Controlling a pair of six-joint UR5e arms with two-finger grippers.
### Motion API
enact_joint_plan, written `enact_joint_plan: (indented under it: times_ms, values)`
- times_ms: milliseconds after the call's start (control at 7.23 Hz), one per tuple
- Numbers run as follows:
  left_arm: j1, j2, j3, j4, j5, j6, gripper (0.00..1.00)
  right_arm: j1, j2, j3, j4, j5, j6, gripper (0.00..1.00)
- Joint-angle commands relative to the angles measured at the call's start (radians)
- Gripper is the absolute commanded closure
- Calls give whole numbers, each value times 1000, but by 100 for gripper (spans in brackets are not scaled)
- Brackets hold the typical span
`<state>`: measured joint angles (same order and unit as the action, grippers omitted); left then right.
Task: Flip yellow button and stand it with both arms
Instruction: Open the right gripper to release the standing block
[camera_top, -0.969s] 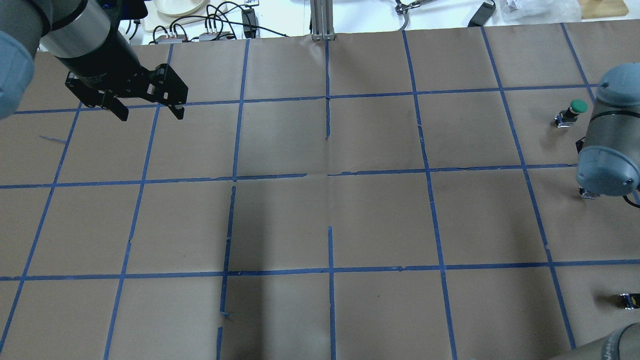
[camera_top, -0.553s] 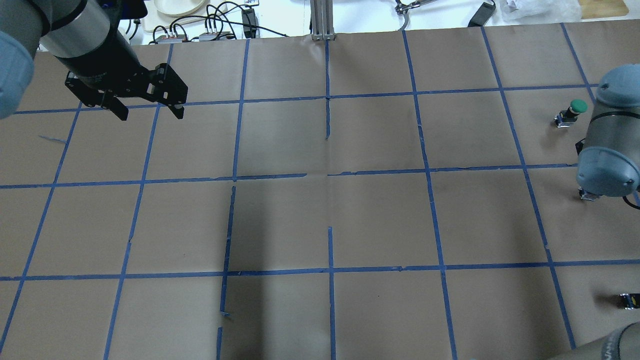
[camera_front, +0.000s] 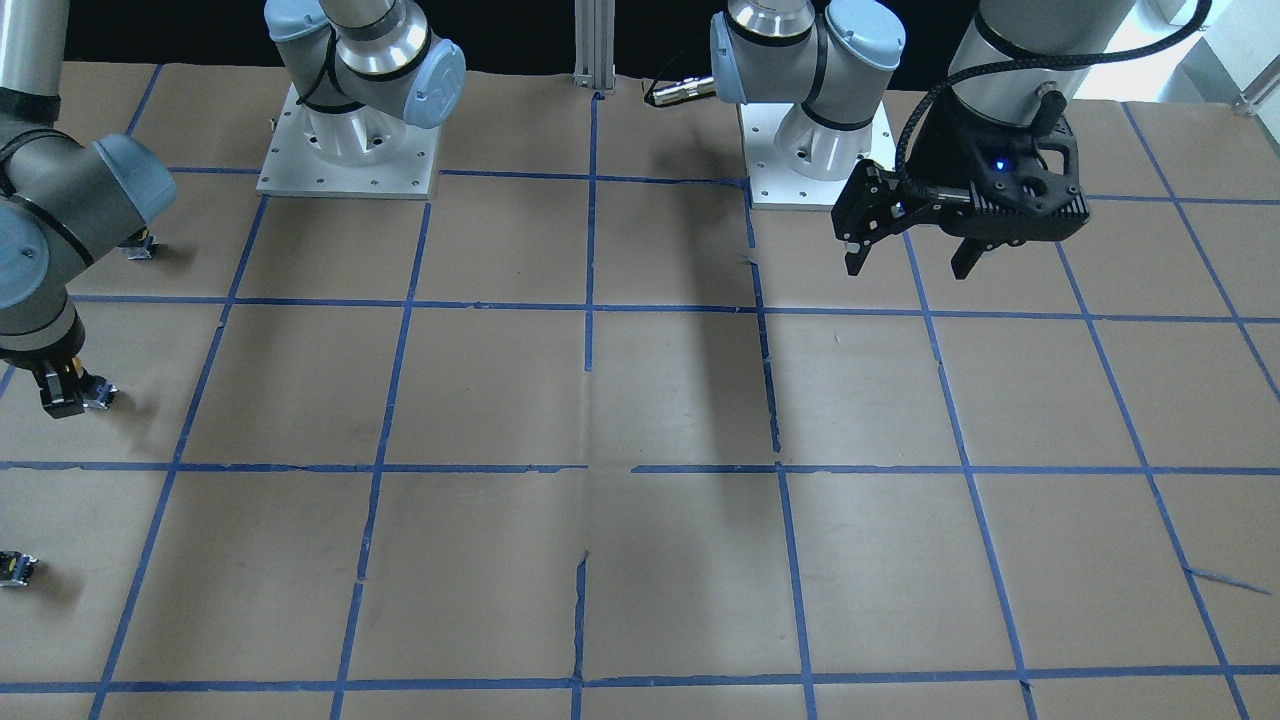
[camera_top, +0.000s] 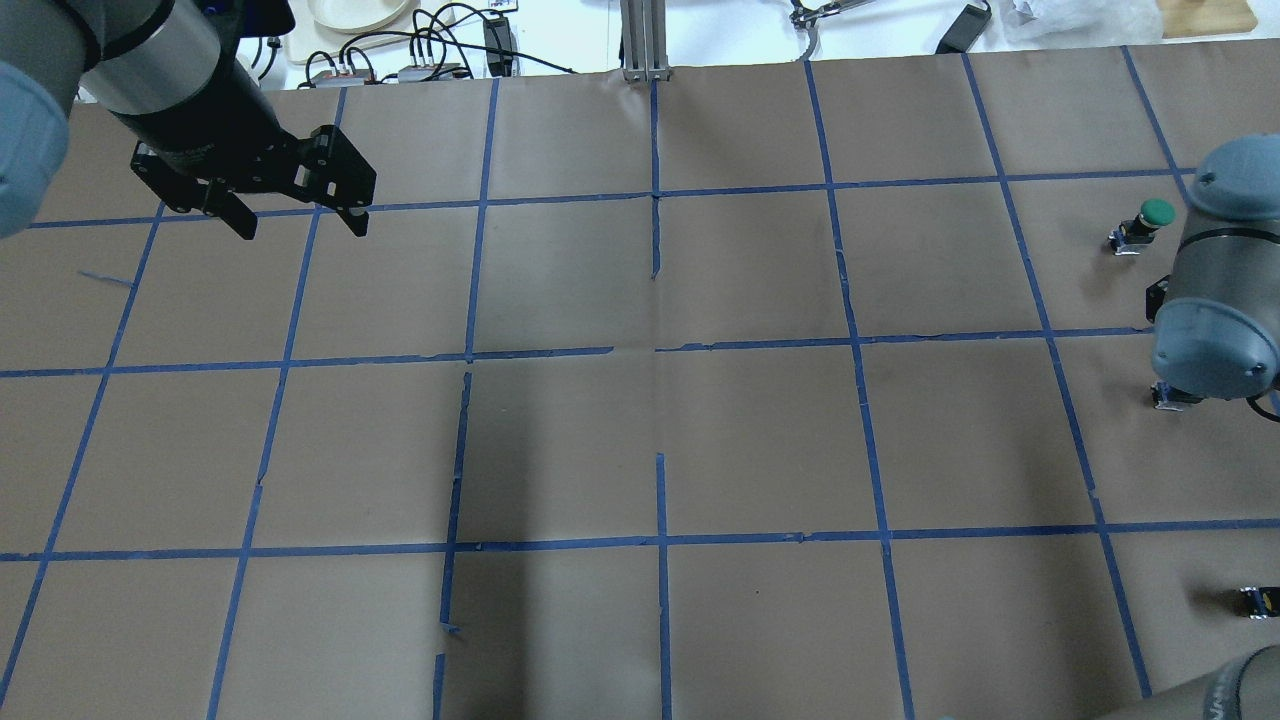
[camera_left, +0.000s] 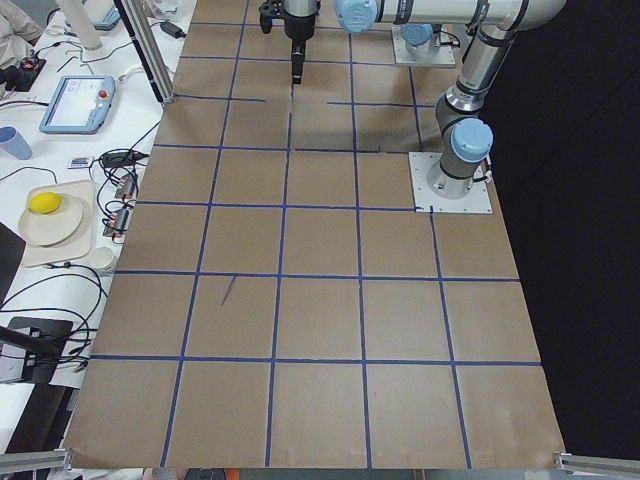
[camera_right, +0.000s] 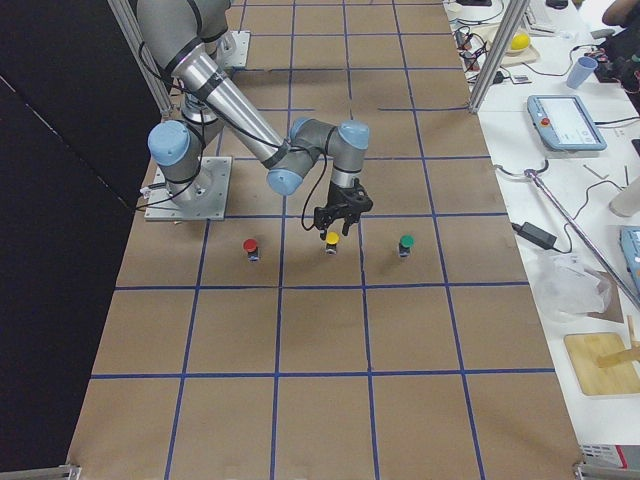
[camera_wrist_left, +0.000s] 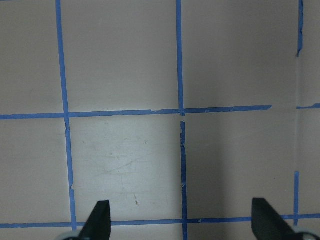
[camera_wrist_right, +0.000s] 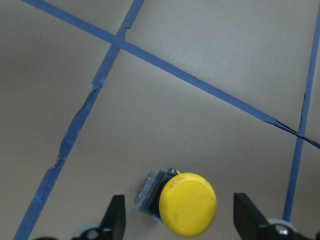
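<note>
While our right gripper (camera_wrist_right: 179, 210) hangs wide open astride the yellow button (camera_wrist_right: 188, 204), cap uppermost near the right edge of the bench (camera_top: 760, 440), our left gripper (camera_top: 300, 228) hovers wide and empty over the left end. We judge grasp, flip and standing all already done.

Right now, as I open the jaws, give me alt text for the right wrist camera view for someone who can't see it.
The yellow button sits on brown paper between the open jaws of the right gripper, round cap facing the camera, dark body showing at its upper left. Blue tape lines cross the paper beyond it.
</note>
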<state>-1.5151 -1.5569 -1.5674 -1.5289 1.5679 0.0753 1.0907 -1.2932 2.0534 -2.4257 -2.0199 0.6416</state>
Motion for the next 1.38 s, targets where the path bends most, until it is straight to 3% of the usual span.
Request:
enact_joint_plan:
  times_ms: [0,138,415,692,1245]
  values:
    - [1,0,1,4,0,0,0,0,-20,-10,0,3,-19,0]
    - [1,-2,0,9,0,0,0,3,-65,-9,4,13,-58,0]
    - [1,0,0,12,0,4,0,17,-119,-47,124,88,-161,0]
    - [1,-2,0,13,0,0,0,75,-127,-157,370,171,-206,0]
    - [1,-2,-2,13,-2,0,0,377,-184,-438,765,380,-258,0]
